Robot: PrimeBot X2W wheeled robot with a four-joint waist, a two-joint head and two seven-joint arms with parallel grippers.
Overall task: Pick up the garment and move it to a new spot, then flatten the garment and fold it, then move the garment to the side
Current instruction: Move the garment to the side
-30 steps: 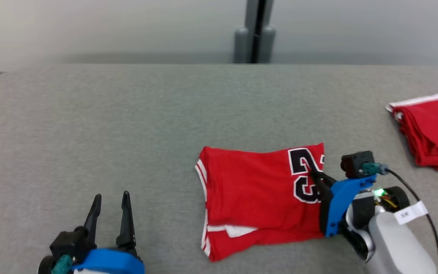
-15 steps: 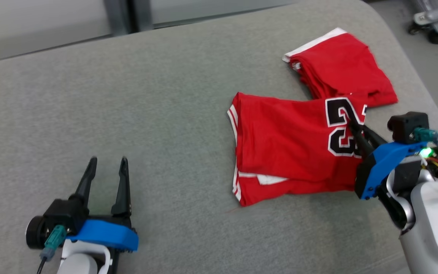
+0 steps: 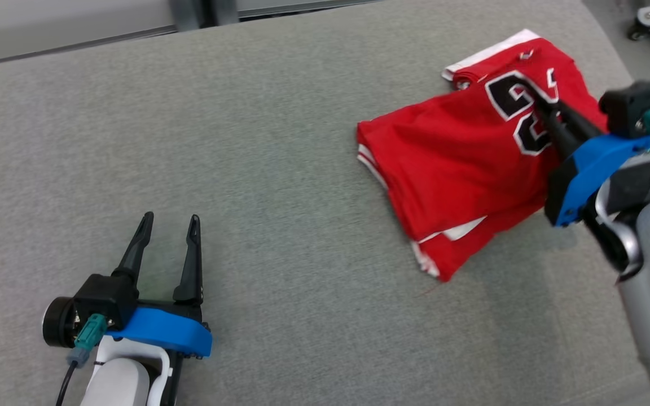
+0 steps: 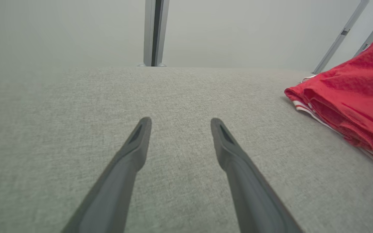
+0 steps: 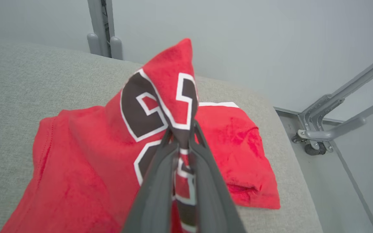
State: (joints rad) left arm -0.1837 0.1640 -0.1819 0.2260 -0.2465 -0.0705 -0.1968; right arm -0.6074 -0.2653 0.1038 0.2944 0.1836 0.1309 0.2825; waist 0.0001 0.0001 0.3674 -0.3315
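The garment (image 3: pixel 449 152) is a folded red jersey with black, white-edged numerals. It lies at the right of the grey table (image 3: pixel 257 141), its numbered corner raised. My right gripper (image 3: pixel 538 102) is shut on that corner; in the right wrist view the fingers (image 5: pixel 160 168) pinch the cloth, and the garment (image 5: pixel 83 155) peaks above my right gripper (image 5: pixel 181 131). My left gripper (image 3: pixel 170 224) rests open and empty at the lower left, well away. Its wrist view shows my left gripper (image 4: pixel 180 124) over bare cloth, the garment (image 4: pixel 351 103) at the right edge.
Another folded red garment with a white edge (image 3: pixel 491 52) lies partly under the lifted corner, also seen as a red pile (image 5: pixel 244 149). The table's rounded right edge (image 3: pixel 601 34) is close. A wheeled metal frame (image 5: pixel 322 129) stands on the floor beyond it. A grey post (image 4: pixel 154 32) stands behind the table.
The head camera has turned right. My right gripper has dragged the garment right and toward the back, lifting its numbered corner over the other red pile. The left gripper stays open.
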